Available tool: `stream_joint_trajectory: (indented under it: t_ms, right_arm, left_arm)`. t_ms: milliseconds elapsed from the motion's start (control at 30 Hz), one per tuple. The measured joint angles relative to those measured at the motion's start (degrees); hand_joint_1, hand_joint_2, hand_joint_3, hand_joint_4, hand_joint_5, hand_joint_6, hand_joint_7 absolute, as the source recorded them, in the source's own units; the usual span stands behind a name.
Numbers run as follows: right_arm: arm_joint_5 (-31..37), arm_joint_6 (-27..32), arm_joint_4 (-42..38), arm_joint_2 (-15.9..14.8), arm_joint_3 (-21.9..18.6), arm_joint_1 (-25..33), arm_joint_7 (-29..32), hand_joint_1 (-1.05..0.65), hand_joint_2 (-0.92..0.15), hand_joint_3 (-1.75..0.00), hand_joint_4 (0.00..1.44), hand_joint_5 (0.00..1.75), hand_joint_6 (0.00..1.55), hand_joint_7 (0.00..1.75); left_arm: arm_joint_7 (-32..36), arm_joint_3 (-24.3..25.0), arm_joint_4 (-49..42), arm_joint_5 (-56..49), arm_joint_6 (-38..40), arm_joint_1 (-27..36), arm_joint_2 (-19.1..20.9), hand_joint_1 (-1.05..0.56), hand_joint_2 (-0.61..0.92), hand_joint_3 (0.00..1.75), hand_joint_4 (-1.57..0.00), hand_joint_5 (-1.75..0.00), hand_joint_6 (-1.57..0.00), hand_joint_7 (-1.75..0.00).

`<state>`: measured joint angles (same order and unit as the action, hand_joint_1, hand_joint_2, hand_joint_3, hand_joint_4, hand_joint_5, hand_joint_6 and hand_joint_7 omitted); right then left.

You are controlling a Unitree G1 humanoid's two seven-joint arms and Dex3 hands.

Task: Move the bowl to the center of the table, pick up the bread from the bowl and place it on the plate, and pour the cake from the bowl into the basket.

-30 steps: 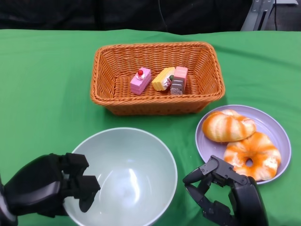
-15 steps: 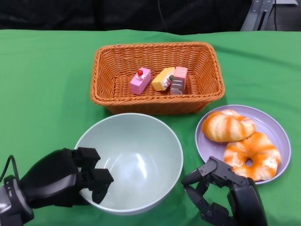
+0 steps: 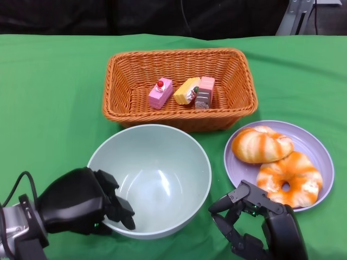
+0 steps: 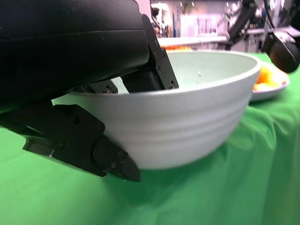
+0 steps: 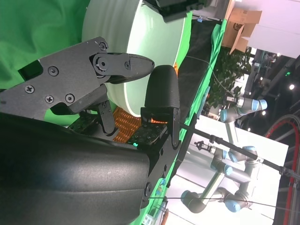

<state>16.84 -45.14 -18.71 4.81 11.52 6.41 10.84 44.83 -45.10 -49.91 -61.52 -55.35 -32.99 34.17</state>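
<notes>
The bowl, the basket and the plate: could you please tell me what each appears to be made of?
The bowl looks like glazed ceramic or hard plastic: pale green, smooth, with a soft sheen and faint ridges on its outer wall. The basket is woven, wicker-like, orange-brown and matte, though it could be plastic imitation. The plate seems smooth plastic or ceramic, lilac with a slight gloss.

right hand (image 3: 255, 225) | cut by frame edge | grip perhaps empty

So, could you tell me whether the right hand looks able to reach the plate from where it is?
Probably yes: the right hand holds nothing, and only bare green cloth lies between it and the near rim of the plate.
</notes>
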Motion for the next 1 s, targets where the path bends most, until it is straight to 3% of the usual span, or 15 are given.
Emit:
stream_joint_trajectory:
  t_ms: [233,467,500,733,833,900,1000]
  right_arm:
    - [-0.23,-0.01,-0.04,0.00,0.26,-0.04,-0.04,-0.23,-0.70,-0.53,0.80,1.54,0.73,1.19]
    - [-0.17,0.00,-0.02,-0.05,0.41,-0.04,-0.03,-0.23,-0.70,-0.53,0.80,1.54,0.72,1.20]
    - [-0.17,0.00,-0.02,-0.05,0.41,-0.05,-0.04,-0.22,-0.70,-0.52,0.80,1.54,0.72,1.20]
    - [-0.20,-0.01,-0.08,-0.07,0.44,-0.05,-0.07,-0.21,-0.70,-0.52,0.80,1.53,0.73,1.19]
    - [-0.19,-0.07,-0.20,-0.08,0.43,-0.06,-0.04,-0.22,-0.69,-0.52,0.81,1.52,0.73,1.19]
    - [-0.28,-0.12,-0.28,-0.09,0.43,-0.06,-0.07,-0.22,-0.69,-0.53,0.80,1.52,0.73,1.19]
    - [-0.41,-0.12,-0.40,-0.13,0.43,-0.07,-0.16,-0.22,-0.69,-0.53,0.80,1.51,0.73,1.19]
  left_arm:
    - [-11.55,3.45,5.54,4.35,0.07,3.07,2.98,-0.96,0.92,0.02,-0.34,0.00,-0.39,0.00]
    - [-15.34,8.41,10.52,7.48,2.08,7.71,3.57,-1.05,0.92,0.07,-0.07,0.00,-0.09,0.00]
    - [-15.17,9.02,10.81,7.52,2.40,8.37,3.56,-1.05,0.92,0.14,-0.03,0.00,-0.04,0.00]
    - [-9.37,11.94,9.44,8.70,1.30,10.92,1.38,-1.05,0.92,0.66,0.00,0.00,0.00,0.00]
    - [-8.82,13.21,5.96,12.45,-3.90,10.94,-0.42,-1.05,0.92,0.74,-0.02,-0.01,-0.01,-0.01]
    - [-10.11,14.66,2.32,18.01,-8.74,10.93,-2.48,-1.05,0.92,0.75,-0.14,-0.07,-0.12,-0.05]
    - [-17.33,16.14,-3.34,30.77,-15.37,10.88,-6.19,-1.02,0.92,0.65,-0.32,-0.15,-0.28,-0.09]
